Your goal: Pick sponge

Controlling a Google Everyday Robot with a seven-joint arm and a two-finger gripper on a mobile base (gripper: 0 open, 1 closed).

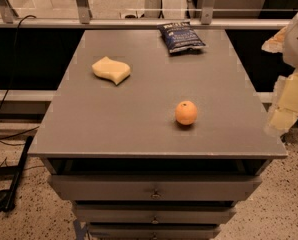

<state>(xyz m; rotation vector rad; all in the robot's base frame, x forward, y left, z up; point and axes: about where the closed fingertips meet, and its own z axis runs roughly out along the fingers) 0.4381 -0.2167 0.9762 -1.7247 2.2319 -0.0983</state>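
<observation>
The sponge point(111, 69) is a pale yellow foam block with wavy edges. It lies flat on the grey cabinet top point(139, 114), at the far left. My gripper point(287, 96) hangs at the right edge of the view, beyond the cabinet's right side and above the floor. It is far from the sponge, with the whole cabinet top between them. Its pale yellow blocky fingers point(284, 115) point down and are partly cut off by the frame edge.
An orange fruit point(186, 112) sits right of centre on the top. A dark blue snack bag point(181, 36) lies at the far edge. Drawers point(154, 186) are below the front edge. A rail and glass wall run behind.
</observation>
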